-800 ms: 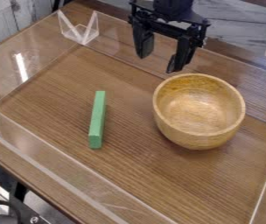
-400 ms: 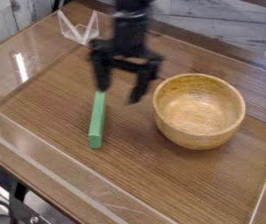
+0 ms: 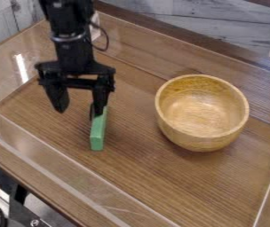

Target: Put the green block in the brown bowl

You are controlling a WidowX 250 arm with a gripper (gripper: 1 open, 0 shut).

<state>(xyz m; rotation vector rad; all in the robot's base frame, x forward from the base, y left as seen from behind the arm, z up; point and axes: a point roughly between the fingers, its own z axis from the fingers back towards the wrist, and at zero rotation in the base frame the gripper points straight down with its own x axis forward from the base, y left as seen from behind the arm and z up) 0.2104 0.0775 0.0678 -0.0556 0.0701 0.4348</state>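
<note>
The green block [image 3: 97, 131] lies flat on the wooden table, left of the brown bowl [image 3: 204, 137], its length running from near to far. The bowl stands upright on the right with nothing in it. My gripper [image 3: 83, 104] points down over the block's far end, a little to its left. It is open, with its two dark fingers [image 3: 60, 99] spread wide and nothing between them. The right finger hides the block's far tip. I cannot tell whether the fingers touch the table.
A low clear plastic wall [image 3: 67, 173] runs around the wooden table [image 3: 162, 177], along the front left and the left side. The black arm rises from the gripper toward the upper left. Dark frame parts show below the table's front corner.
The gripper has swung from behind the bowl at the back to the left and nearer, and has come down over the green block's far end. It stayed open. Block and bowl have not moved.
</note>
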